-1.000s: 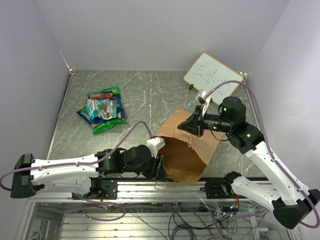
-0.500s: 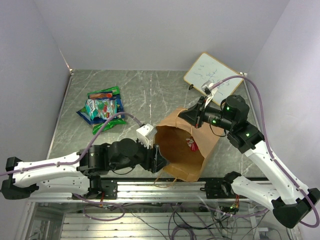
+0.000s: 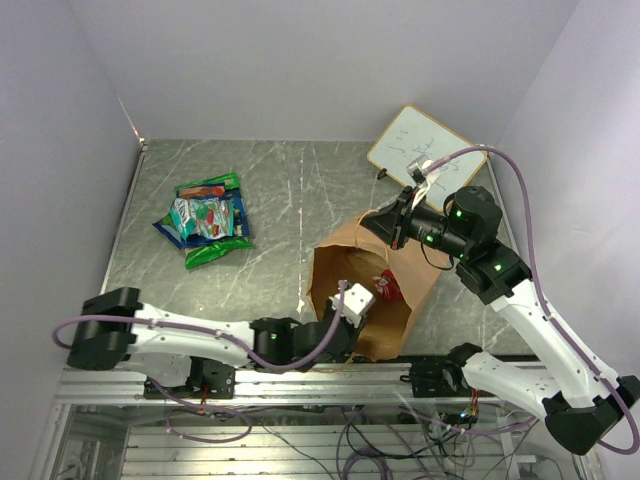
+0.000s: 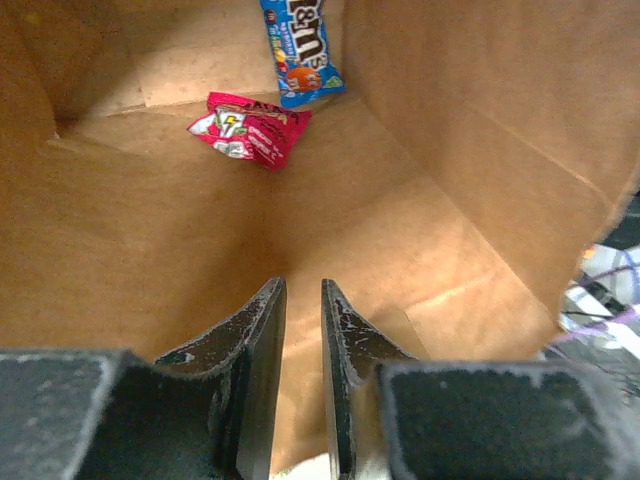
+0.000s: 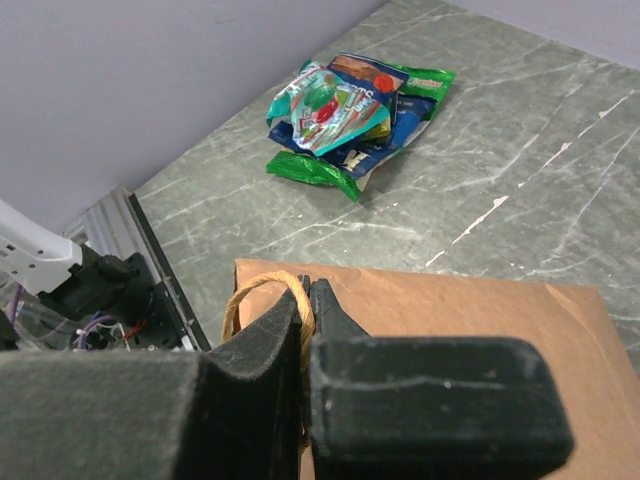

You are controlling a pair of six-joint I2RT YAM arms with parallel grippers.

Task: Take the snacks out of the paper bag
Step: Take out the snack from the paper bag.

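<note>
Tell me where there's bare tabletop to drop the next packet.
Bare grey marble tabletop lies between the pile of glossy snack packets and the brown kraft paper bag, reaching the back wall. It is also bare just left of the white writing board. Crowded: the near edge and right, taken by the bag, left arm and right arm.

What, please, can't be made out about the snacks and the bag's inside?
Glossy blue snack packet: top cut off by the left wrist view's upper edge.
Left gripper's fingertips: hidden in top view inside the brown kraft paper bag.
Snack pile: overlapping, count unclear.
</note>
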